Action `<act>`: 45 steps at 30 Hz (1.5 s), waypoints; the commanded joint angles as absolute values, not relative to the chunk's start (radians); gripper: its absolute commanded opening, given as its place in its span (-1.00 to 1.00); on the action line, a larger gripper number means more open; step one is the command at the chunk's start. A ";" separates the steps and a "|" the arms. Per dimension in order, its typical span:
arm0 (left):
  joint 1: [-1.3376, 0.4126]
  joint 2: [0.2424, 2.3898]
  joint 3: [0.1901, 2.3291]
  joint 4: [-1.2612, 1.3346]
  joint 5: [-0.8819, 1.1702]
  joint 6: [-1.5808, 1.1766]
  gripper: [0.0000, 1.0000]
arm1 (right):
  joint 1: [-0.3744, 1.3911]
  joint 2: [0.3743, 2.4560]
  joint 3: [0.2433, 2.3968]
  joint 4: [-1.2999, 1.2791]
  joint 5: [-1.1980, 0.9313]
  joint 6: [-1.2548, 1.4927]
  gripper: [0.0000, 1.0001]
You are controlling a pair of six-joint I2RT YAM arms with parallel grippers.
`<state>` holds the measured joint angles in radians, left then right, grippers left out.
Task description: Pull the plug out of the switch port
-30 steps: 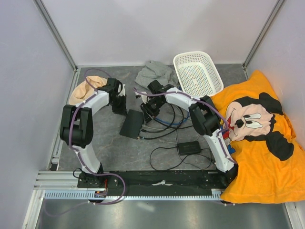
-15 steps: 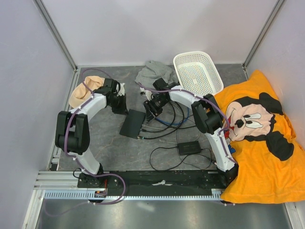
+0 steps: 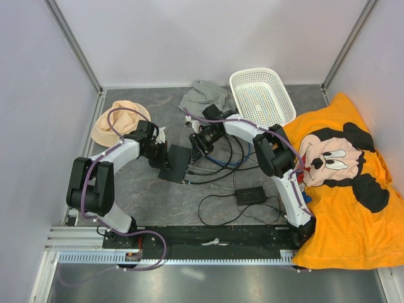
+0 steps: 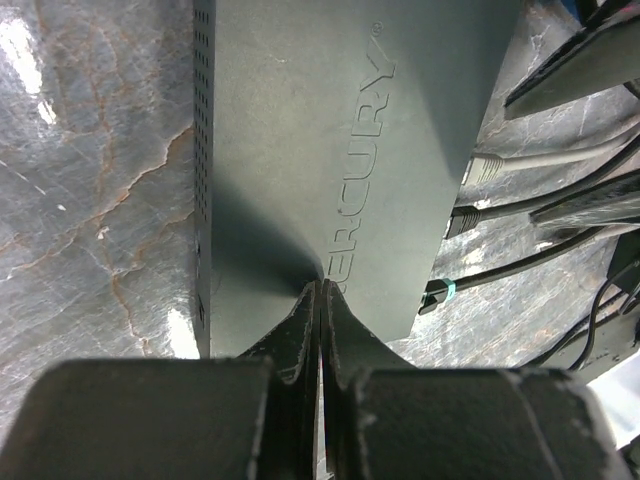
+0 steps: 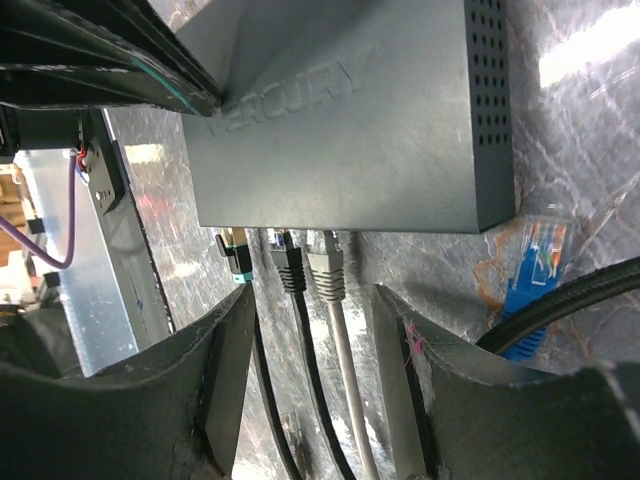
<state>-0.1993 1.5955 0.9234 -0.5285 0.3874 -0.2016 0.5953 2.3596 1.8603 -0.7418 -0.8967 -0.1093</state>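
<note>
The switch (image 3: 175, 163) is a flat black box marked MERCURY (image 4: 330, 150), lying mid-table. Three plugs sit in its port row: a teal-banded one (image 5: 233, 255), a black one (image 5: 288, 265) and a grey one (image 5: 326, 268). My right gripper (image 5: 312, 330) is open at the port side (image 3: 201, 142). The black and grey cables run between its fingers, and the tips stop short of the plugs. My left gripper (image 4: 320, 285) is shut and empty, its tips resting on the switch's top face (image 3: 161, 156).
A loose blue plug (image 5: 530, 270) lies on the table beside the switch. Tangled cables and a small power brick (image 3: 250, 196) lie to the right. A white basket (image 3: 262, 95), grey cloth (image 3: 205, 95), beige hat (image 3: 117, 120) and orange pillow (image 3: 341, 164) ring the area.
My left gripper has moved from behind the switch's left corner nearer and onto its top. My right gripper shifted slightly back, then held at the port side.
</note>
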 commanded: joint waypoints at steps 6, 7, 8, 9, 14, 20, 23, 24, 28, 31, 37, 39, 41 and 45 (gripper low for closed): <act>-0.206 1.586 0.913 -0.492 0.357 -0.230 -0.97 | 0.597 2.372 1.819 -0.655 -0.874 -0.038 0.16; -0.206 1.588 0.911 -0.492 0.359 -0.230 -0.97 | 0.597 2.373 1.816 -0.644 -0.874 -0.032 0.16; -0.206 1.591 0.910 -0.492 0.360 -0.230 -0.97 | 0.597 2.376 1.812 -0.635 -0.874 -0.019 0.15; -0.206 1.592 0.910 -0.491 0.364 -0.229 -0.97 | 0.595 2.378 1.806 -0.626 -0.877 -0.009 0.16; -0.206 1.597 0.904 -0.497 0.364 -0.212 -0.97 | 0.601 2.404 1.807 -0.583 -0.894 0.043 0.15; -0.206 1.583 0.891 -0.495 0.356 -0.201 -0.97 | 0.614 2.427 1.825 -0.577 -0.897 0.052 0.12; -0.206 1.583 0.891 -0.491 0.356 -0.201 -0.97 | 0.615 2.428 1.830 -0.578 -0.890 0.049 0.11; -0.206 1.583 0.891 -0.492 0.356 -0.199 -0.97 | 0.614 2.428 1.830 -0.580 -0.884 0.049 0.10; -0.204 1.592 0.902 -0.488 0.359 -0.202 -0.97 | 0.621 2.422 1.825 -0.594 -0.862 0.026 0.06; -0.206 1.601 0.910 -0.483 0.362 -0.204 -0.97 | 0.627 2.419 1.825 -0.603 -0.851 0.014 0.01; -0.204 1.595 0.904 -0.480 0.362 -0.201 -0.97 | 0.640 2.415 1.825 -0.618 -0.769 0.008 -0.10; -0.204 1.589 0.900 -0.477 0.364 -0.199 -0.97 | 0.649 2.413 1.827 -0.624 -0.738 0.008 -0.10; -0.204 1.586 0.897 -0.477 0.364 -0.199 -0.97 | 0.652 2.414 1.830 -0.627 -0.715 0.006 -0.17; -0.202 1.588 0.897 -0.474 0.364 -0.199 -0.97 | 0.655 2.411 1.830 -0.626 -0.690 0.006 -0.28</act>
